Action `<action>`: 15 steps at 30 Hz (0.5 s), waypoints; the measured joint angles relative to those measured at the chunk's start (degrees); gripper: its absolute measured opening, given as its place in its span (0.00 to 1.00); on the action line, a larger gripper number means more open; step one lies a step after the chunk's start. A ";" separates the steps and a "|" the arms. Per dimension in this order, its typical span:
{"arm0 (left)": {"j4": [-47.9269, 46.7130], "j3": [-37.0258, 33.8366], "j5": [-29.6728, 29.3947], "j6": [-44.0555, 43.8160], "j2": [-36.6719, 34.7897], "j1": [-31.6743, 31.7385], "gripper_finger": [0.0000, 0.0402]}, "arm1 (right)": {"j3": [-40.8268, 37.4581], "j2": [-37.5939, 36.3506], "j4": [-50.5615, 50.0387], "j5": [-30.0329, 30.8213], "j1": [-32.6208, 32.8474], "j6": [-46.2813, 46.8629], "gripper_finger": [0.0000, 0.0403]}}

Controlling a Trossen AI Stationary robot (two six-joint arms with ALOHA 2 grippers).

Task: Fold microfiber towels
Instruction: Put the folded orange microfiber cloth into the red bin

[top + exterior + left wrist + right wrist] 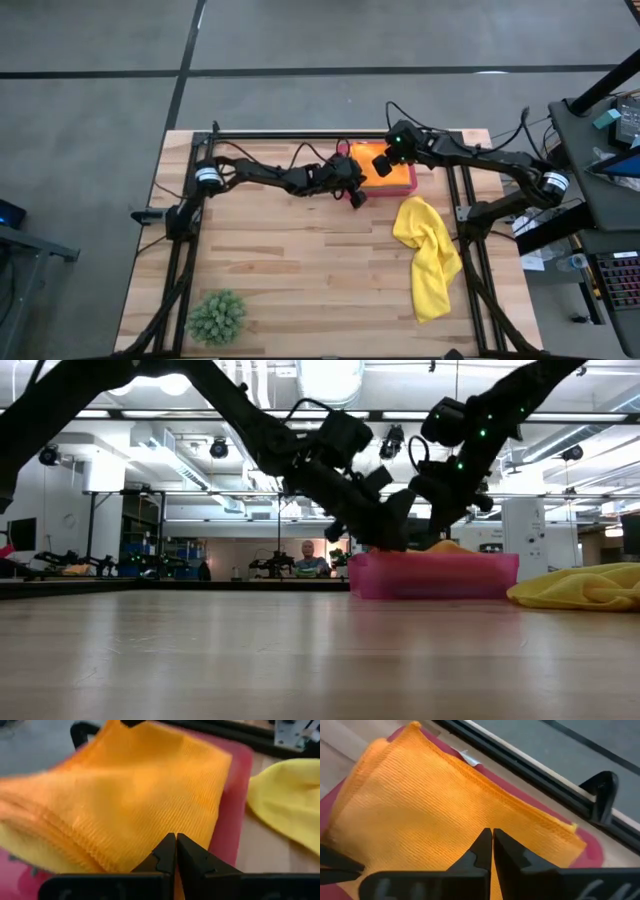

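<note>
Both grippers, left (175, 851) & right (492, 847), shut and empty just above orange towel (125, 795) in pink tray (408, 184); risk: lifting grabs extra layers, stack drags out.

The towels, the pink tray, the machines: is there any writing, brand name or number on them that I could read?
None can be read.
Orange towel: no label or print.
Yellow towel: none.
Pink tray: plain.
Arms: only small green lights, no readable markings.
Room behind: any signs are too small to read.

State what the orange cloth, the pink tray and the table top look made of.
Orange ribbed cloth: soft microfibre, judging by its fine woven ridges. Pink rectangular tray: probably rigid plastic, smooth and slightly translucent. Wooden table top: jointed light wood strips, matte.
</note>
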 joint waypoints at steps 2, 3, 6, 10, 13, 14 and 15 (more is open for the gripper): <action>-0.57 -0.52 -0.06 -1.55 0.15 -0.02 0.00 | -2.07 0.02 3.07 -0.16 -0.45 0.37 0.02; -0.63 -0.71 -0.07 -2.43 0.15 -0.03 0.00 | -3.13 0.02 4.48 -0.13 -0.80 0.50 0.02; -2.02 -0.89 -0.10 -5.54 0.15 -0.04 0.00 | -5.33 0.04 6.66 -0.09 -2.51 1.35 0.02; -2.85 -1.00 -0.34 -8.92 0.12 -0.02 0.00 | -6.68 0.04 6.75 0.41 -5.05 1.47 0.02; -3.07 -1.11 -0.43 -10.12 0.08 -0.02 0.00 | -7.22 0.04 7.29 1.63 -6.94 1.37 0.02; -3.07 -1.13 -0.43 -10.12 0.06 -0.02 0.00 | -7.45 0.04 7.53 2.35 -7.41 1.37 0.02; -3.07 -1.13 -0.45 -10.12 0.06 -0.04 0.00 | -7.47 0.04 7.49 2.81 -7.76 1.37 0.02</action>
